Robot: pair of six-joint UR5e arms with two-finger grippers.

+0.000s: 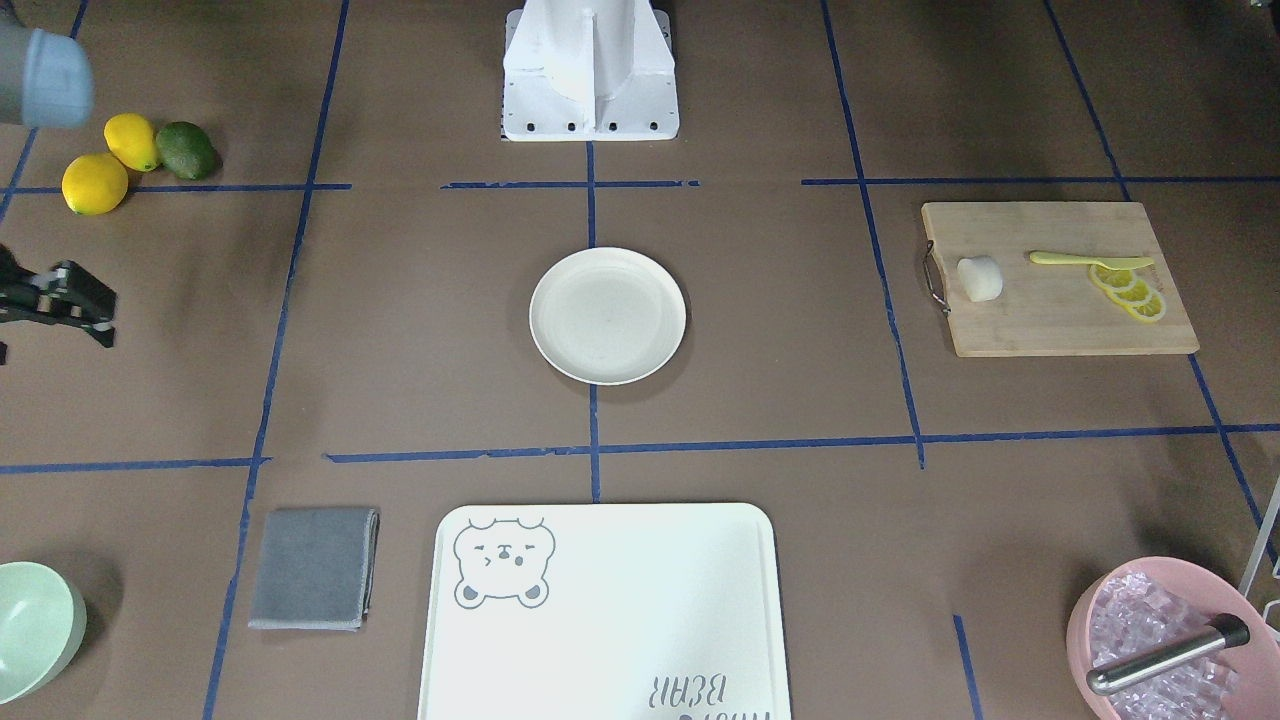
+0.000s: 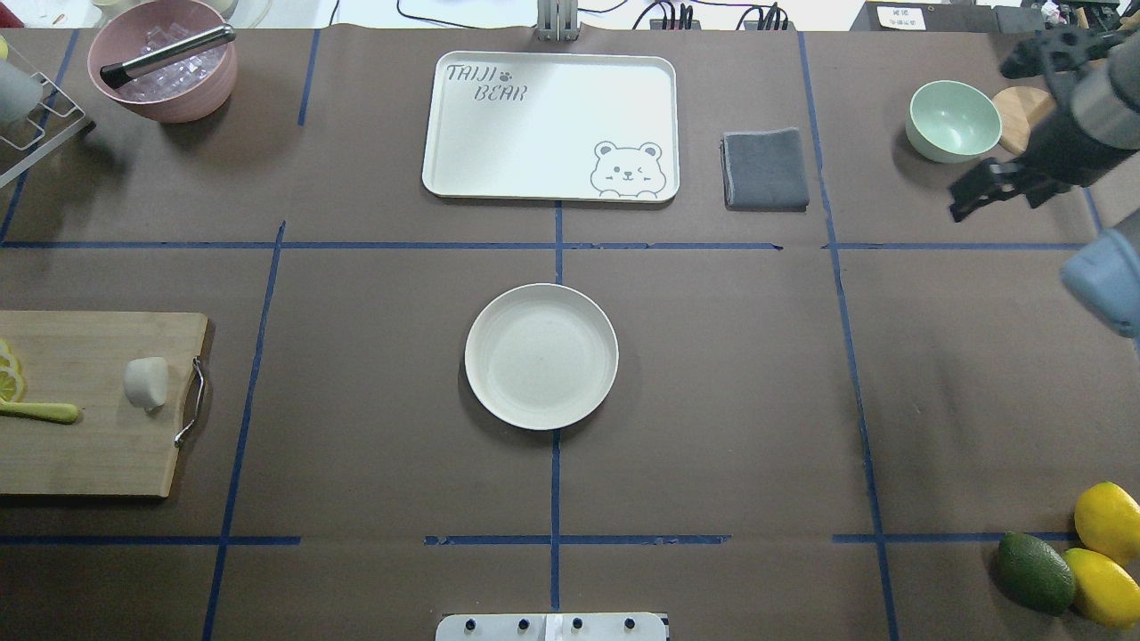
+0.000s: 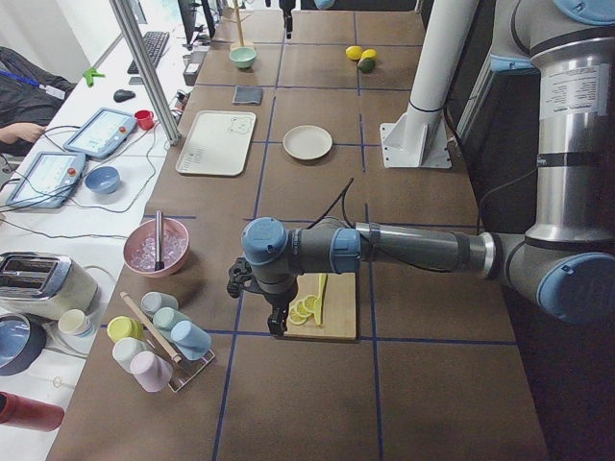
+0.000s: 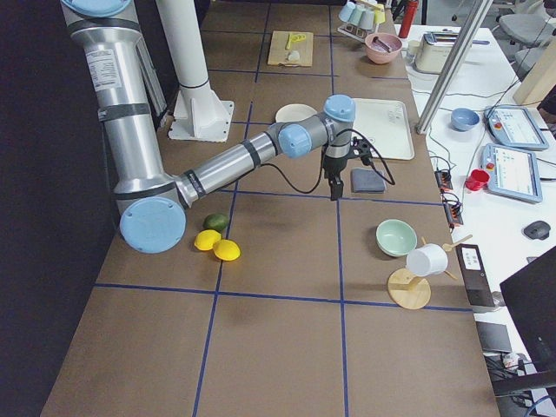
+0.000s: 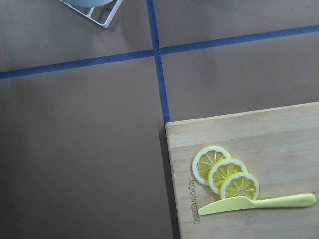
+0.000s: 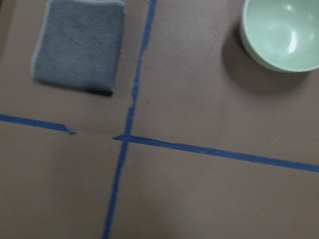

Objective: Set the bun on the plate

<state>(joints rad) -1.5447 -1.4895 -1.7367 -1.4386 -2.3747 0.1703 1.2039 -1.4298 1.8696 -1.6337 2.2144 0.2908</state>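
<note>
The left gripper (image 3: pixel 276 322) hangs over the outer end of the wooden cutting board (image 2: pixel 89 445), at the counter's (image 2: pixel 356 401) left edge. It shows only in the side view, so I cannot tell whether its jaws are spread or pressed together. On the board lie lemon slices (image 2: pixel 11 374) and a yellow knife (image 2: pixel 40 411). The bun (image 2: pixel 146 383), a small smooth white lump, sits apart from them at the board's right end, just beside the metal handle (image 2: pixel 191 401).

A stretch of brown counter, crossed by a blue tape line (image 2: pixel 249 374), separates the board from the plate (image 2: pixel 541 356). The plate is round and cream with a raised rim, and it sits at the centre. Beyond the plate is the bear tray (image 2: pixel 552 125), with a grey cloth (image 2: pixel 766 169) to its right.

The right gripper (image 2: pixel 966 200) hovers well apart from the plate, near the green bowl (image 2: pixel 953 120). Its jaws are wide open.
</note>
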